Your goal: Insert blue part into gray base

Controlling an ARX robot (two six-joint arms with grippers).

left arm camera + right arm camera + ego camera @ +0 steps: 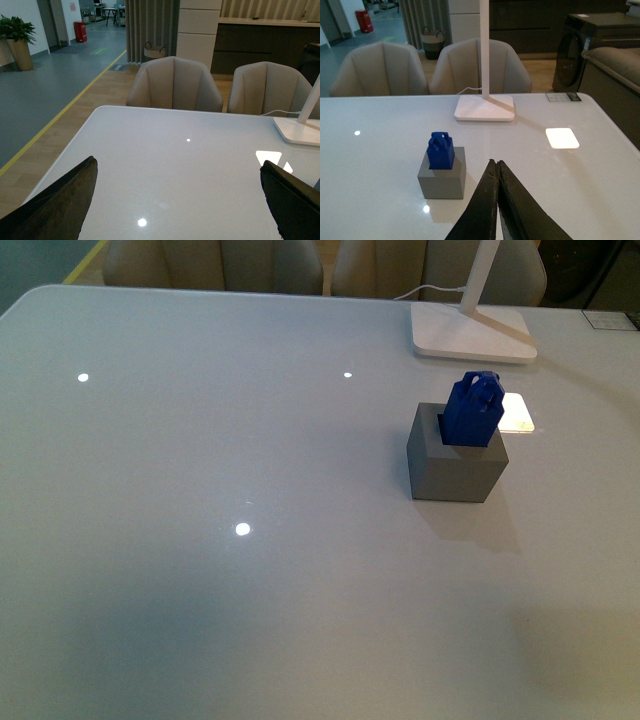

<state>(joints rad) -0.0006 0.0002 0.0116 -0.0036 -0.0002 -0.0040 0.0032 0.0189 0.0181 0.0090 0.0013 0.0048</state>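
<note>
The blue part (472, 410) stands in the square hole of the gray base (455, 468) on the white table, its looped top sticking out above the cube. Both also show in the right wrist view, the blue part (440, 150) in the gray base (442, 179). My right gripper (496, 163) is shut and empty, apart from the cube and level with its side. My left gripper (178, 169) is open and empty over bare table, far from the cube. Neither arm shows in the front view.
A white lamp base (472, 332) with its stem stands at the table's back right, also in the right wrist view (484, 108). Beige chairs (174, 85) line the far edge. A bright light patch (562, 138) lies on the table.
</note>
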